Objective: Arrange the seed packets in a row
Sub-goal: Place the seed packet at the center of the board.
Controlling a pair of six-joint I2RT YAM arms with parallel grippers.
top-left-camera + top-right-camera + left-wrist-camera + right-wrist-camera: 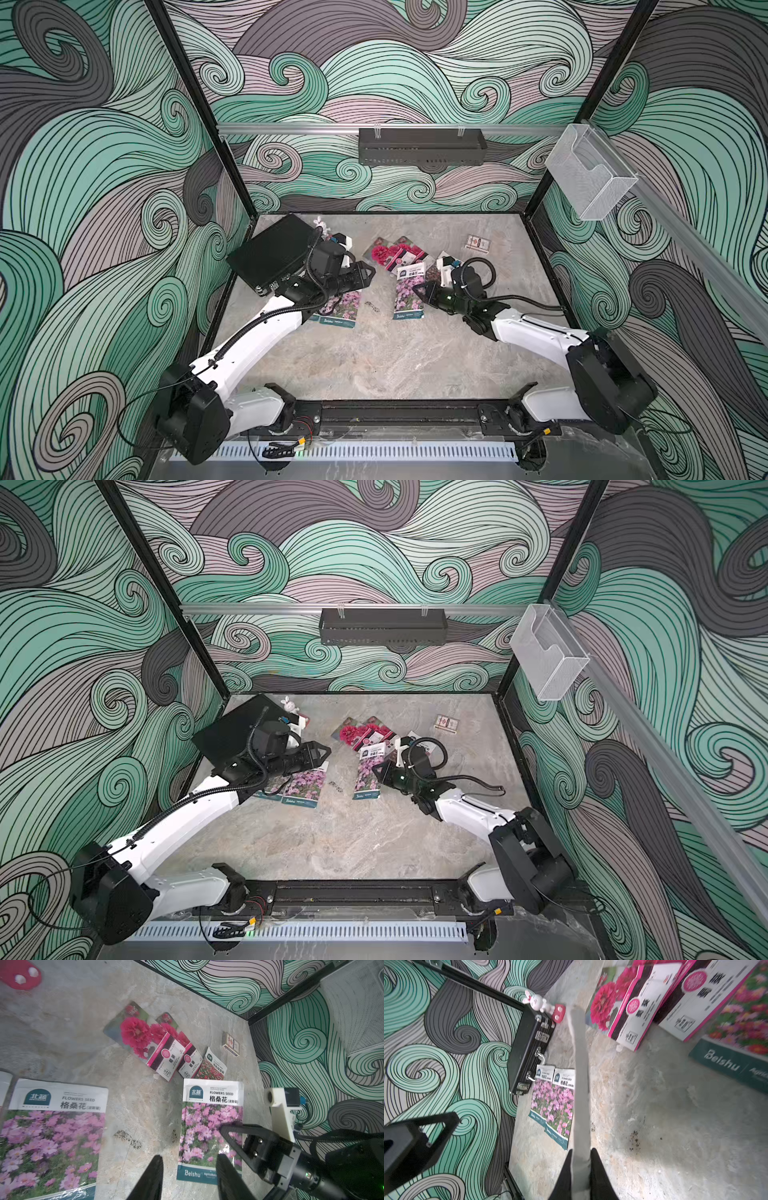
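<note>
Two purple-pink seed packets (pixel 340 309) lie side by side by the black case, also in the right wrist view (pixel 553 1103). My left gripper (pixel 190 1156) hovers open above the table to their right, nothing between its fingers. A third purple-pink packet (pixel 207 1124) sits mid-table; my right gripper (pixel 581 1151) is shut on its right edge, so it shows edge-on as a grey strip (pixel 581 1084). Behind it lie two overlapping magenta-bloom packets (pixel 392 254) and a red-pink field packet (pixel 212 1068), partly hidden by my right wrist in both top views.
A large black case (pixel 270 253) fills the back left corner, with a bunny toy (pixel 319 222) behind it. A small red-and-white card box (pixel 477 243) lies at the back right. Dark crumbs (pixel 374 306) dot the table between the purple packets.
</note>
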